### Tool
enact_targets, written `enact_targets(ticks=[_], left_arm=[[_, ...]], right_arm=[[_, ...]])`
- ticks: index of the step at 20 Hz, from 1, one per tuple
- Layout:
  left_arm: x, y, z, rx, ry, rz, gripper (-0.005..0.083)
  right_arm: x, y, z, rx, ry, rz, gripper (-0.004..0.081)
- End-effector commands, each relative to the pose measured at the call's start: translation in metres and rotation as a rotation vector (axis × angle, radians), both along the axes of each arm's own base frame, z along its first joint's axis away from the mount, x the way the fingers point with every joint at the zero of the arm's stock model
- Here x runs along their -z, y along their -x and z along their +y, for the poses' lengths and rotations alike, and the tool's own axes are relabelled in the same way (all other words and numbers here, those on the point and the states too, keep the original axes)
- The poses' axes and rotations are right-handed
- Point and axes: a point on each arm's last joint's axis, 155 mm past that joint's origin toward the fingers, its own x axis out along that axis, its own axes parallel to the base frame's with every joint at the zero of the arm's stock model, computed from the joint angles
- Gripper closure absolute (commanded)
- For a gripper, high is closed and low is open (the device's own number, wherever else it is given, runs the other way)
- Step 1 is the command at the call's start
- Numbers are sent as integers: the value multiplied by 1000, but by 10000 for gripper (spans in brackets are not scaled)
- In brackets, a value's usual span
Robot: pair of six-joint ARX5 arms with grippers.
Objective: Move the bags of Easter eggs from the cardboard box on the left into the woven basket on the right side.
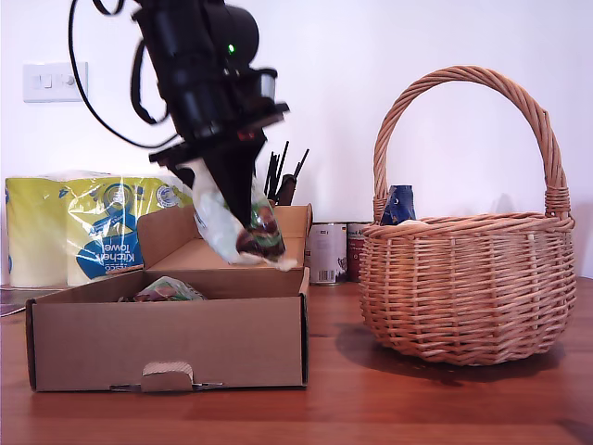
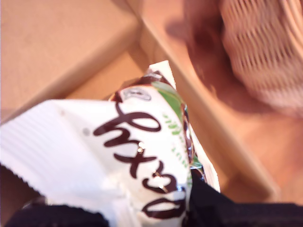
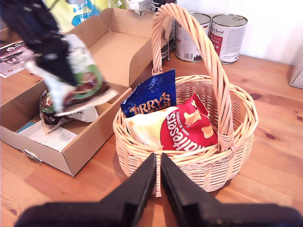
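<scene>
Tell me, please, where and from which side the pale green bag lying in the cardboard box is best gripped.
Probably from straight above: the cardboard box walls close off the sides. The pale green bag lies crumpled on the floor, a raised fold peeking over the front wall; pinch across that fold. My first gripper holds another bag; my second gripper is shut and empty.

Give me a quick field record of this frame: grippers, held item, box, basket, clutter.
first gripper: my first gripper, shut on a pale green-white bag, raised above the cardboard box
second gripper: my second gripper, shut, holding nothing, hovering near the woven basket
box contents: one more green-white bag, a paper sheet
basket contents: dark blue bag, red Maltesers bag
background: kitchen towel pack, tins
</scene>
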Motion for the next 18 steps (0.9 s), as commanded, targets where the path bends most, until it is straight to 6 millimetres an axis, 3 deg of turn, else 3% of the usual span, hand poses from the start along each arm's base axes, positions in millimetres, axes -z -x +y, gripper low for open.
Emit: enact_targets(ticks=[1,4,7,10,14,18], left_arm=[[-32,1,1,18,39,-72,733],[-82,-1,-3,23,131,-204,733],[-133,10,-12,61,285,-350,733],[-164,27,-13,102,439,-523,733],[-178,47,-8,136,582,-725,733],[-153,68,-25,215,648,-709,733]], right_arm=[[2,0,2,-7,-2,0,782],[2,0,1,-5,-1,-1,782],[2,0,1,-5,-1,-1,782],[2,0,1,-4,0,-1,782],[2,0,1,-2,1,0,782],[2,0,1,-2,1,0,782]])
